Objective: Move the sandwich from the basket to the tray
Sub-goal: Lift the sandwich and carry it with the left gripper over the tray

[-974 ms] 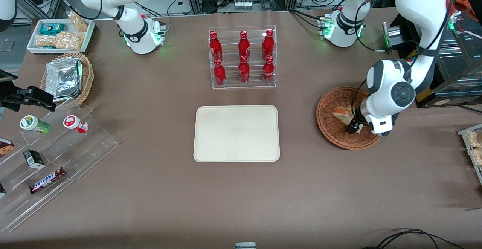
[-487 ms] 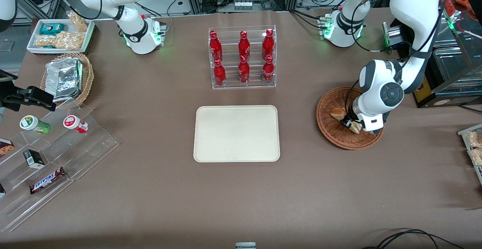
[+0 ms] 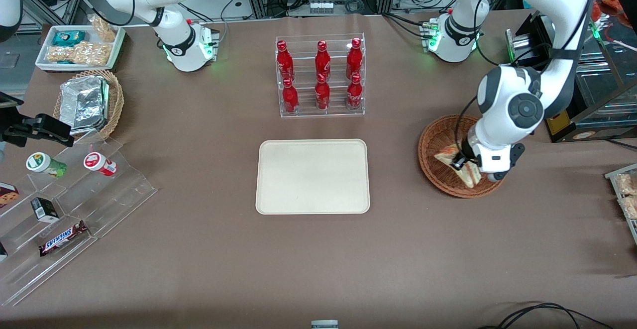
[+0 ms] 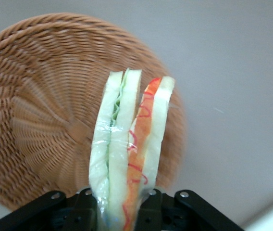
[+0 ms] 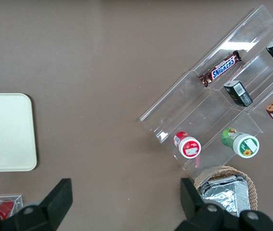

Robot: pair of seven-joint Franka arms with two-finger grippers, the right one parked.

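Clearly, claw (image 4: pixel 118 208) pinches sandwich (image 4: pixel 127 144) above basket (image 4: pixel 40 106).

The tray (image 5: pixel 6 132) lies near an acrylic stand (image 5: pixel 223 106) holding snacks.

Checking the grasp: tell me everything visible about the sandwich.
The sandwich is a wedge of white bread slices with pale green and red-orange filling, in what looks like clear wrap. It stands on edge, clamped at one end between the fingers of the pincer, above the basket.
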